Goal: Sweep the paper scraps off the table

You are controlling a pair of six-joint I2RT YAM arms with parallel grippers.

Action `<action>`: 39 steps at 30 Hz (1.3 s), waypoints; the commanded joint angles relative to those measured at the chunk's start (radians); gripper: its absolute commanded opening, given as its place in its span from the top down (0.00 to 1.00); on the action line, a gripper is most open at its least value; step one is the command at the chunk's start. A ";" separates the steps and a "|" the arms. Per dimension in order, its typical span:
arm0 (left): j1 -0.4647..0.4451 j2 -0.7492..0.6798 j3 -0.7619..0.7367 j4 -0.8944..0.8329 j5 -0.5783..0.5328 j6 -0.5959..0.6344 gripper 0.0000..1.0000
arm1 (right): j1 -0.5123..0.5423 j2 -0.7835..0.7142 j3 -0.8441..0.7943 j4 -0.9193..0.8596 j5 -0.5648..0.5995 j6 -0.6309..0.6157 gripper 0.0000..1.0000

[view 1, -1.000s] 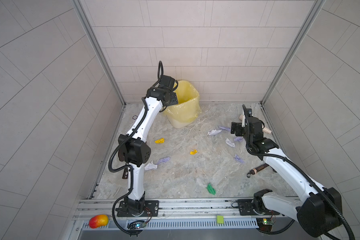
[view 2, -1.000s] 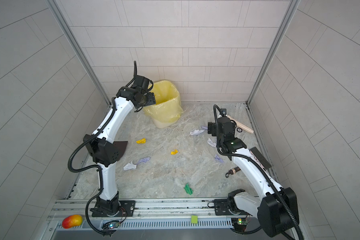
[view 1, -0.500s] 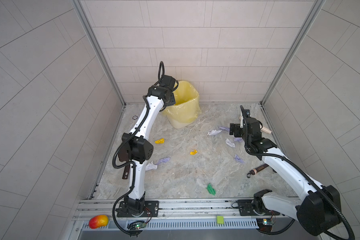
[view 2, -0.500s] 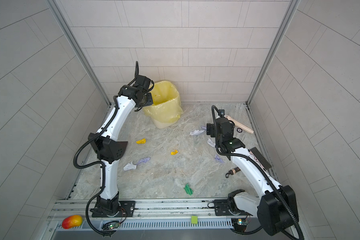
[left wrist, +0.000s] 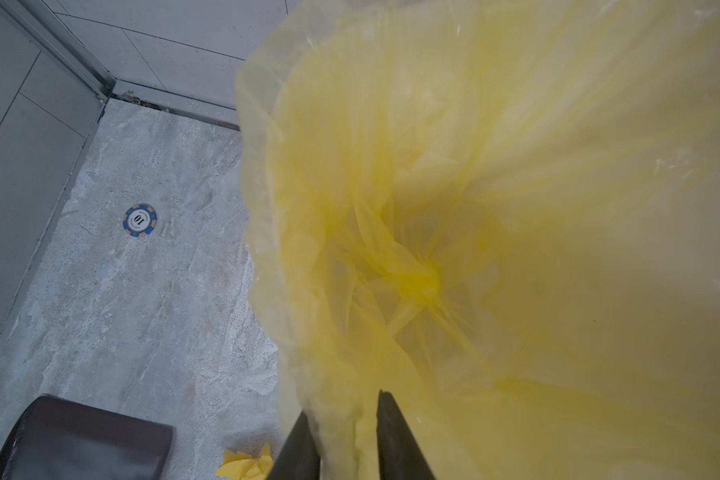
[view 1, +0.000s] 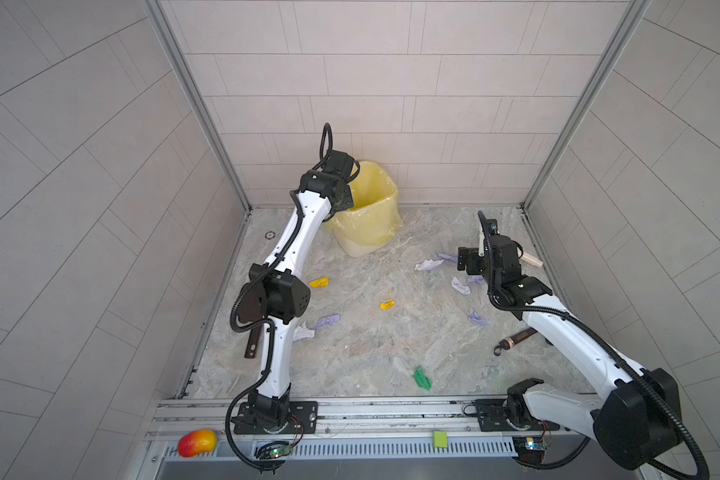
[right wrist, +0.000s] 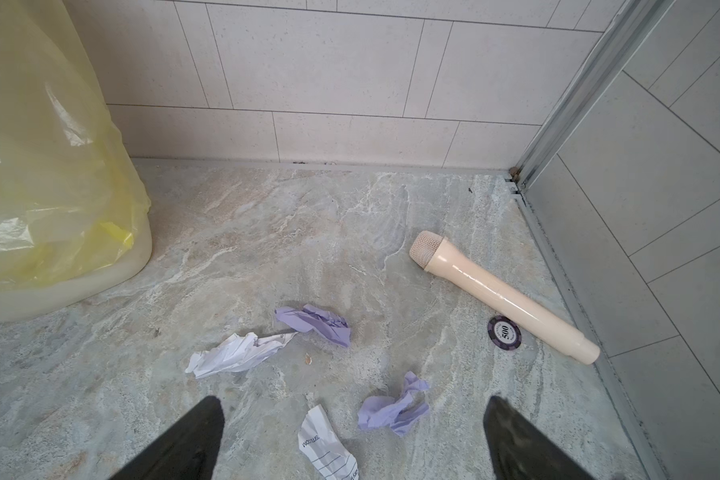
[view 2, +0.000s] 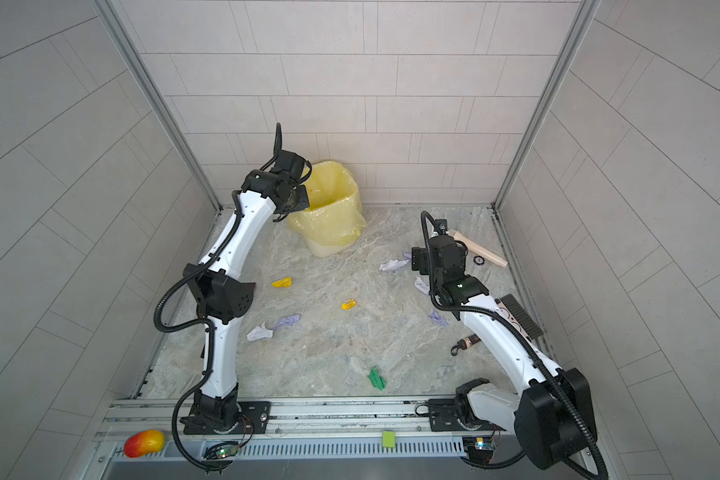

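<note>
Top views: the left arm (view 1: 304,237) is reaching up and away toward the back wall, with the left gripper (view 1: 345,201) sitting at the near rim of the yellow-lined bin (view 1: 371,226). The right arm (view 1: 558,328) is stretching forward low over the table (view 1: 362,349), wrist bent down. Loose paper scraps (view 1: 327,321) are lying spread across the marble. Two yellow ones are lying mid-left, a lilac and white pair by the left arm's elbow, and a green one (view 2: 376,379) near the front rail. More lilac and white ones are lying around the right wrist. The brush (view 2: 522,318) is lying by the right rail, partly under the right arm. The dustpan (view 1: 251,345) is showing behind the left arm.

Left wrist: the fingers (left wrist: 395,440) are standing close together, pinching the bin's bag rim between them. A blue chip (left wrist: 139,220) is lying on bare table near the corner.

Right wrist: the right gripper (right wrist: 354,401) is hanging wide open, holding nothing, just above lilac and white scraps. A cream microphone toy (right wrist: 504,299) is lying beyond them along the side rail, with a purple chip (right wrist: 504,332) just beside it.
</note>
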 commanded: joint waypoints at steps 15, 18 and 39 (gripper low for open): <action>-0.001 0.028 0.058 -0.030 -0.061 0.007 0.85 | 0.007 0.023 0.031 -0.017 0.028 0.004 0.01; -0.002 0.031 0.062 -0.028 -0.064 0.008 0.88 | 0.007 0.027 0.032 -0.017 0.027 0.004 0.00; 0.010 0.034 0.101 -0.022 -0.175 0.028 1.00 | 0.007 0.029 0.041 -0.029 0.041 -0.003 0.01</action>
